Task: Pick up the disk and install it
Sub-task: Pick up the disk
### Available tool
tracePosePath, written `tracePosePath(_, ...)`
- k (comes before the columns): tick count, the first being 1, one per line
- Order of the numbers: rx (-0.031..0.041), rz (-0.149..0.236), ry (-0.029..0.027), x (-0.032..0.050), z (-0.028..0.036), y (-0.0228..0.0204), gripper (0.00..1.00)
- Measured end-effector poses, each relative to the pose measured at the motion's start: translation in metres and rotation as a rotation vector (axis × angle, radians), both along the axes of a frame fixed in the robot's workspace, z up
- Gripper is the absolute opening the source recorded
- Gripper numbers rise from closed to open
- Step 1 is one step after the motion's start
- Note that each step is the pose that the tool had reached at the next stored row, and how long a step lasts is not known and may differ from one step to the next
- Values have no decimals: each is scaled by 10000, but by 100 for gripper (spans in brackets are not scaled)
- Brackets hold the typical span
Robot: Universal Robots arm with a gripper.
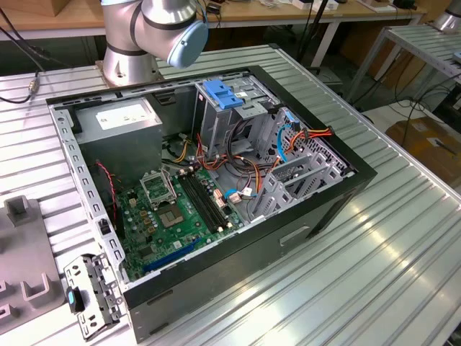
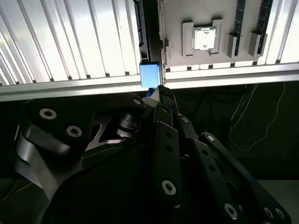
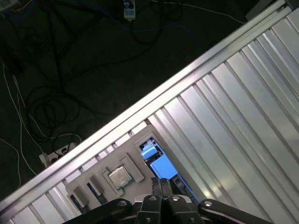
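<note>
Ribbed aluminium is forming the counter [image 1: 374, 245], which is carrying an open computer case [image 1: 216, 270] in the exterior view, with the arm [image 1: 144, 29] standing behind it. In both wrist views a grey tray [image 2: 173, 18] is lying right at a counter edge, a processor chip [image 2: 204, 39] sitting in one of its pockets. The disk [image 2: 150, 74] is standing on edge in a slot of that tray, its blue rail end facing the fingers [image 2: 161, 116]. They are sitting drawn together, tips right at that blue end — they are not actually pinching it. Cables [image 3: 46, 112] are trailing over the dark floor beyond the edge.
</note>
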State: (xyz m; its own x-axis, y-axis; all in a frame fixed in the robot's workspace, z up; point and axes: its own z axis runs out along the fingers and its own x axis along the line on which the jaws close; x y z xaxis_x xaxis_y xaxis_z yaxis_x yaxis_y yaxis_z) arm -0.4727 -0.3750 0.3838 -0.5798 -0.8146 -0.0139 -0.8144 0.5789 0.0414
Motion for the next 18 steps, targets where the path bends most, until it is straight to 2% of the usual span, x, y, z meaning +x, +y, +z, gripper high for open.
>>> tracePosePath(4, 0, 777, -19, 0, -17, 0, 11)
tracePosePath(8, -5, 1501, -154, 0, -35, 0, 11)
tracePosePath(14, 0, 2608, -196, 0, -46, 0, 11)
tracePosePath(17, 2, 2754, -196, -1, -46, 0, 11)
tracePosePath(18, 2, 2755, -196, -1, -46, 0, 18)
